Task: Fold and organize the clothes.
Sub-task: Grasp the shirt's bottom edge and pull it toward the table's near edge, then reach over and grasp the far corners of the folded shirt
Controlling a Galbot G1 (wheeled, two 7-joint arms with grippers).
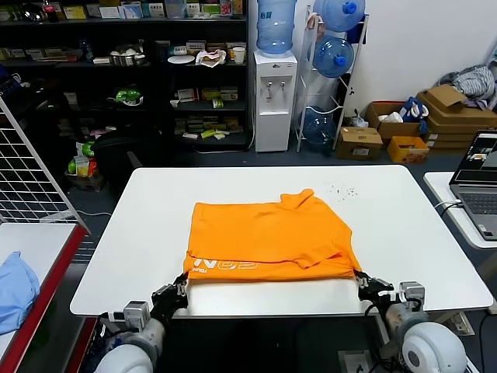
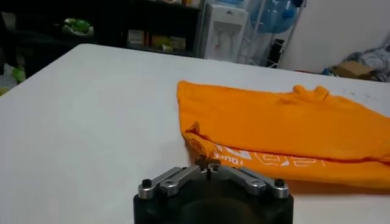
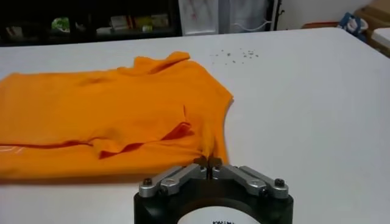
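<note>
Left gripper (image 1: pixel 180 289): at the table's near edge, on the near left corner of the T-shirt; fingers pinched together, and the left wrist view (image 2: pixel 207 163) shows the tips meeting on the orange hem; clenched on the T-shirt.
Right gripper (image 1: pixel 363 281): at the table's near edge, on the near right corner of the T-shirt; the right wrist view (image 3: pixel 208 162) shows the tips closed on a fold of orange fabric; clenched on the T-shirt.
T-shirt (image 1: pixel 268 237): bright orange, lying flat on the table, toward its near edge and about midway across; folded over on itself, with an upper layer overlapping a lower one.
Lettering (image 1: pixel 225 266): pale block print on the strip of the T-shirt nearest the table's near edge, left of centre; seen upside down from the head view.
Far edge of T-shirt: a small raised fold (image 1: pixel 299 197) stands up at the side toward the table's far edge.
Table (image 1: pixel 404 233): white, rounded corners; bare surface all round the T-shirt.
Specks (image 1: pixel 342 189): small dark scatter on the table, beyond the T-shirt's far right corner.
Blue cloth (image 1: pixel 15 287): on a separate surface left of the table, well apart from the T-shirt.
Laptop (image 1: pixel 481 183): open, on a surface right of the table.
Water dispenser (image 1: pixel 275 93): on the floor beyond the table's far edge, beside dark shelves (image 1: pixel 155 78).
</note>
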